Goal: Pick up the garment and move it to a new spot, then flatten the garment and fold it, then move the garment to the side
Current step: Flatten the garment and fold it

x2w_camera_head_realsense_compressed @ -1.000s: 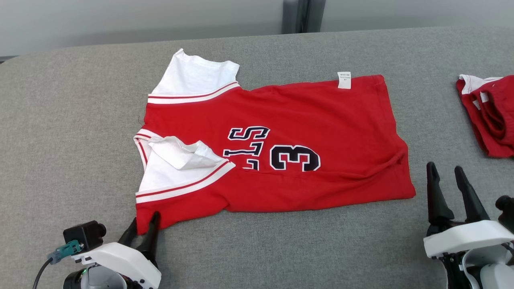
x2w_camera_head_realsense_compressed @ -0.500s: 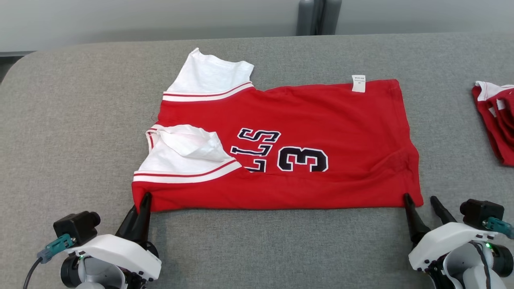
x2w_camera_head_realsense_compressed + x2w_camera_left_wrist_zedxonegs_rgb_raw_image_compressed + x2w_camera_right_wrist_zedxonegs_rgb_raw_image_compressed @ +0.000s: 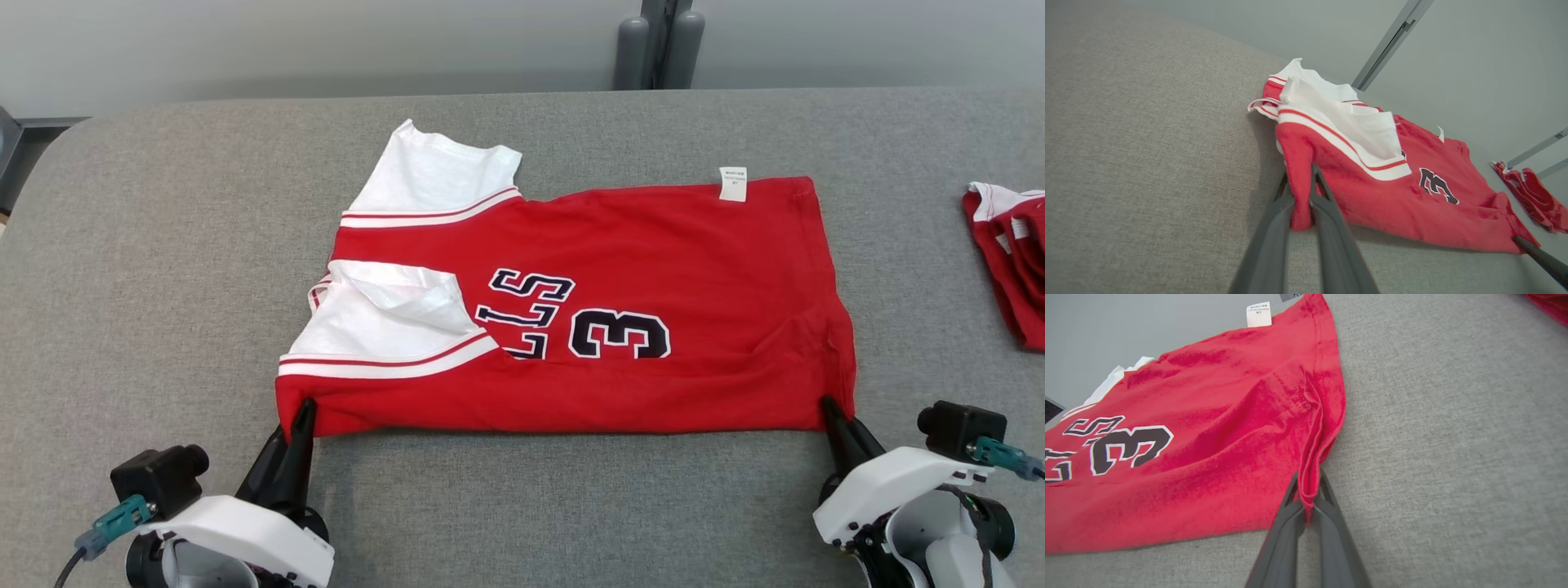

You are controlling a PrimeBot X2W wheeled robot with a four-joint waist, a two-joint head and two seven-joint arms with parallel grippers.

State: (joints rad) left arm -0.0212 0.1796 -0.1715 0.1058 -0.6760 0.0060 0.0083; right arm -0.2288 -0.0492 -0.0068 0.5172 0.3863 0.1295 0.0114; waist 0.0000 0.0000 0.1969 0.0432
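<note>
Head view, left claw (image 3: pixel 303 407) clamped on garment (image 3: pixel 669 253) near-left corner, right claw (image 3: pixel 829 403) clamped near-right.

Red jersey (image 3: pixel 653 245) with white sleeves lies flat and sideways mid-worktop (image 3: pixel 163 245). Black 3 faces up, neck end toward the left edge.

Left gripper (image 3: pixel 302 412), lower left of the head view: fingers pressed together on a garment (image 3: pixel 653 245) corner, pointing up-frame. Right gripper (image 3: pixel 833 408), lower right: likewise clamped on a corner. Both white wrists sit at the bottom edge.
</note>
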